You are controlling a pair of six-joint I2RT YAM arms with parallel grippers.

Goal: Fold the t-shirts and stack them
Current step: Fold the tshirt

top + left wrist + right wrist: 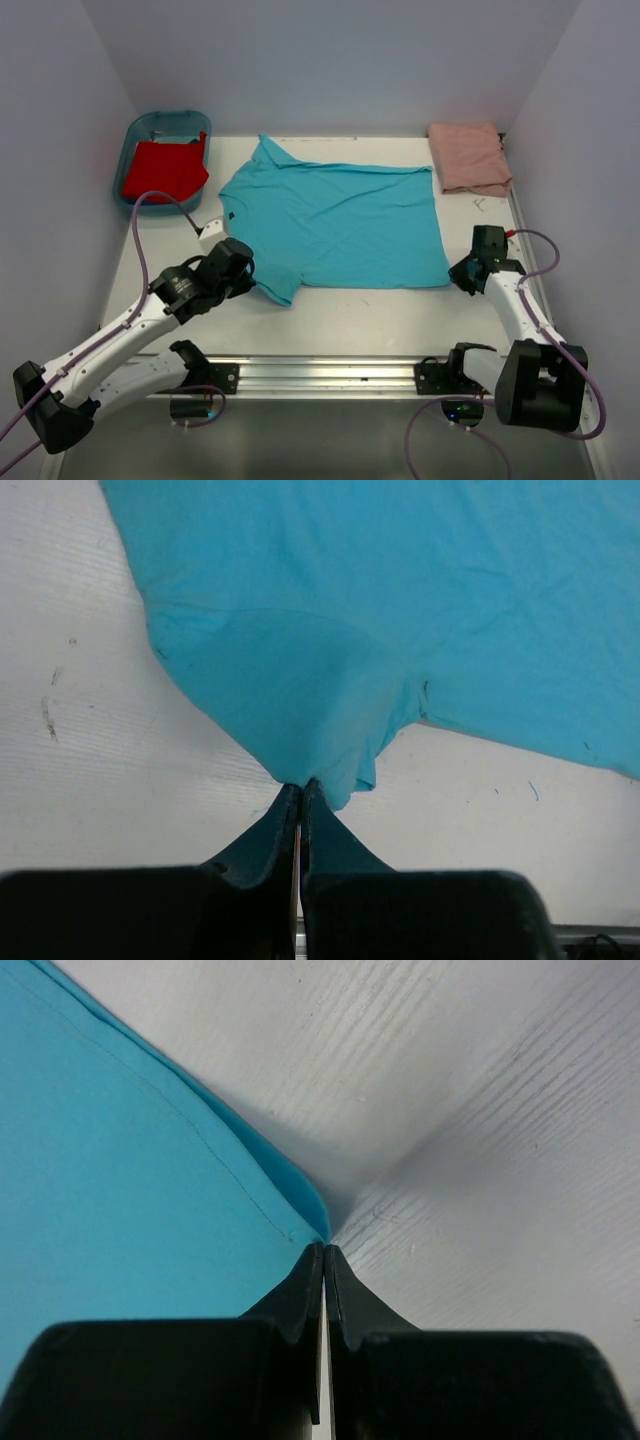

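Note:
The turquoise t-shirt (335, 225) lies spread flat in the middle of the table, neck to the left. My left gripper (250, 280) is shut on its near sleeve (300, 710), which bunches at the fingertips (300, 788). My right gripper (460, 272) is shut on the shirt's near hem corner (318, 1228) at the right. The pale salmon-pink t-shirt (469, 157) lies folded at the far right corner. The red t-shirt (166, 168) sits crumpled in the blue tub.
The blue plastic tub (147, 135) stands at the far left corner. White walls close in the table on the left, back and right. A metal rail (330, 375) runs along the near edge between the arm bases.

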